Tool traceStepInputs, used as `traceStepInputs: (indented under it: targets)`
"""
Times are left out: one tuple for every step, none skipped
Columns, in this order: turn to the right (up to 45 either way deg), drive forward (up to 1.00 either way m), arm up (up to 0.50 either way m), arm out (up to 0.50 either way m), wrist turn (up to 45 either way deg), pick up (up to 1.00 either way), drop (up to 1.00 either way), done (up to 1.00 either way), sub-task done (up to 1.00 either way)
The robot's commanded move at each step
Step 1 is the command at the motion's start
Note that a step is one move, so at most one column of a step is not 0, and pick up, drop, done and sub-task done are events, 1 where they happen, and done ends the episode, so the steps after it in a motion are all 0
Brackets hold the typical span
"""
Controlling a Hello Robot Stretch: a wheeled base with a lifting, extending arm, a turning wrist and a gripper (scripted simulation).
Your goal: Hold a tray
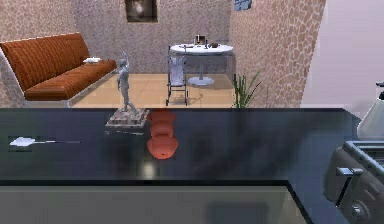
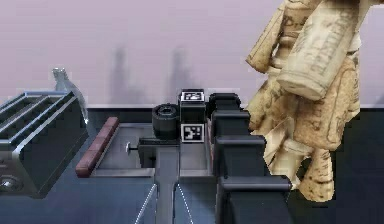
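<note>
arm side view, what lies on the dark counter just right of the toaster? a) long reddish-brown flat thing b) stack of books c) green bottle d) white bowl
a: a long reddish-brown flat thing, possibly the tray, lies on the counter next to the toaster.

Glossy counter [image 1: 250,150], metal toaster [image 2: 40,140], rough stone statue [image 2: 300,100].

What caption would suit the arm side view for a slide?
Stretch's arm extends over a dark counter, gripper near a reddish-brown slab, between a toaster and a tan bunch of wine corks.
</note>
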Motion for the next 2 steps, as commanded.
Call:
traceStepInputs:
  targets:
    - [0.0, 0.00, 0.00, 0.00, 45.0, 0.00, 0.00, 0.00, 0.00]
    - [0.0, 0.00, 0.00, 0.00, 45.0, 0.00, 0.00, 0.00, 0.00]
